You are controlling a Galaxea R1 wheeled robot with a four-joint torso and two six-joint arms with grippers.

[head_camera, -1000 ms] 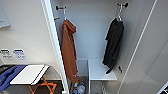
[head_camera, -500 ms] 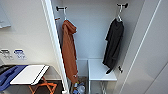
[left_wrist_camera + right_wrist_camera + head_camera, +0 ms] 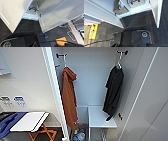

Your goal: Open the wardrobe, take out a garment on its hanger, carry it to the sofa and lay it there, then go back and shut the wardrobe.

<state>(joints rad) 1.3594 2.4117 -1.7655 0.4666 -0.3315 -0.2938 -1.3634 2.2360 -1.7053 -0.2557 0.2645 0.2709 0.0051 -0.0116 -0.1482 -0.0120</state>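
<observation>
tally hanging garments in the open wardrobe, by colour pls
Black short-sleeved top on thin white hanger: 1
Long orange hooded garment: 1
Total: 2 garments, both hanging inside the open white wardrobe

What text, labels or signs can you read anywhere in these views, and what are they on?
None can be read.
Two small wall plates left of the wardrobe carry blue marks, too blurred to read.
A yellow strip on the floor bears a pale patch, too blurred to read.
The black garment and the orange garment show no lettering.
</observation>
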